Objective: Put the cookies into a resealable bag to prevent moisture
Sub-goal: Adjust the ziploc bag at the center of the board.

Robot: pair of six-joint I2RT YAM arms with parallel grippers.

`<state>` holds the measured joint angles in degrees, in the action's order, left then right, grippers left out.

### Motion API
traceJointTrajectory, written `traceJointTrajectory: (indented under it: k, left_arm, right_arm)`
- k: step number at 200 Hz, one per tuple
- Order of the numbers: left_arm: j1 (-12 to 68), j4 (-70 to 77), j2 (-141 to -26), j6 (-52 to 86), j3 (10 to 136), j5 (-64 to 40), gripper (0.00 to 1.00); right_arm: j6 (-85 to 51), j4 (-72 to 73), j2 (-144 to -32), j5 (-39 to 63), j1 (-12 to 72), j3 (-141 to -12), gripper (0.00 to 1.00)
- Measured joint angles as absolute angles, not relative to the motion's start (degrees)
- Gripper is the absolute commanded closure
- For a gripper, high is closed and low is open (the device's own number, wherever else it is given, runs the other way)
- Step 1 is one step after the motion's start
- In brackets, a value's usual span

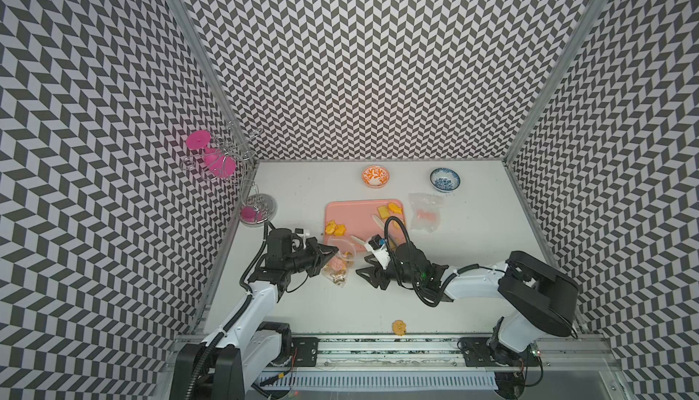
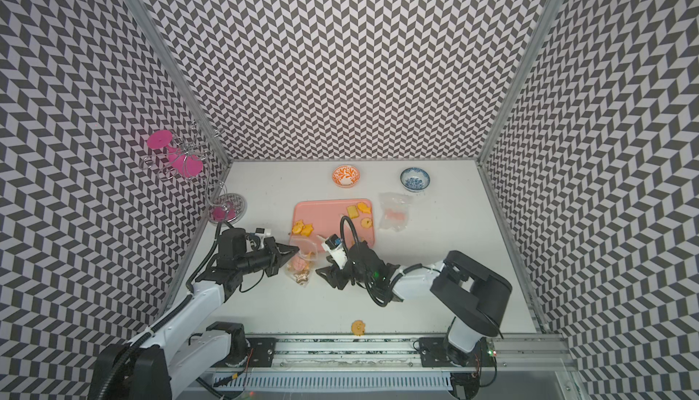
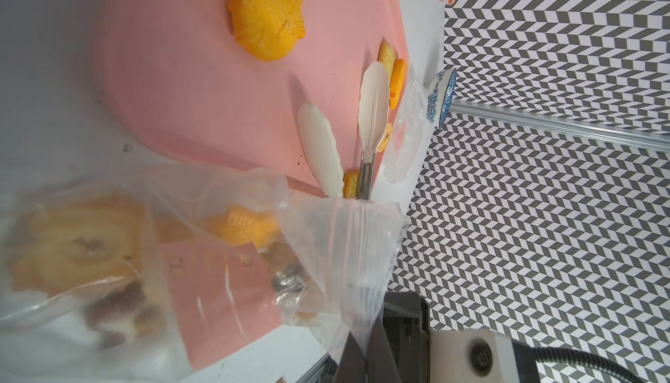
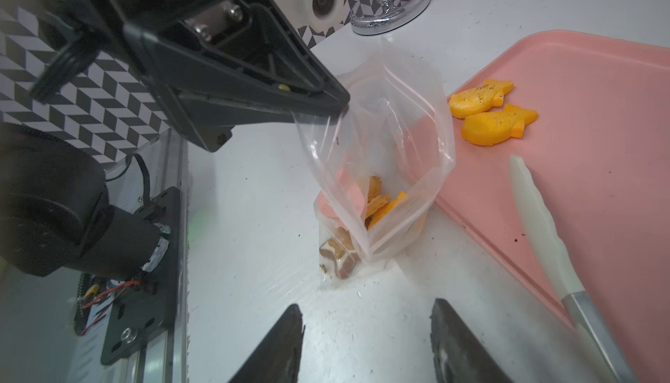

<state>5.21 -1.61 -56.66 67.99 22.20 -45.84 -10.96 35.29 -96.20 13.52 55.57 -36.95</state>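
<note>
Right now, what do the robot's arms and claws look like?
The left arm and right arm are white with chunky black joints and ribbed black cables. The left gripper and right gripper are black, with pointed triangle fingers.

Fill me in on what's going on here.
The left gripper pinches the rim of a clear bag, holding it open; several cookies are already inside. The right gripper is open and empty near the bag, with the tongs lying on the pink tray. More cookies wait on the tray, and one sits at the front edge of the table.
</note>
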Motion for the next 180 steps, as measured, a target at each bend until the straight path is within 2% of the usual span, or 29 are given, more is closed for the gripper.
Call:
traceJointTrajectory:
  k: [43, 125, 157, 180]
  left_arm:
    - [5.2, -1.7, -56.4, 67.6, 22.2, -45.9, 1.0]
    - [5.2, -1.7, -56.1, 67.4, 22.2, -45.9, 1.0]
    - [5.2, -1.7, -56.1, 67.1, 22.2, -45.8, 1.0]
    - [5.2, -3.2, -56.1, 65.2, 22.6, -45.2, 0.85]
  right_arm:
    - [-12.0, 38.0, -99.5, 14.4, 55.6, -40.8, 0.62]
    - [-12.2, 39.0, -101.2, 15.3, 55.6, -41.8, 0.79]
    - [-12.0, 38.9, -101.2, 15.3, 55.3, -41.8, 0.93]
    - [-10.6, 37.4, -100.5, 15.3, 55.3, -41.8, 0.99]
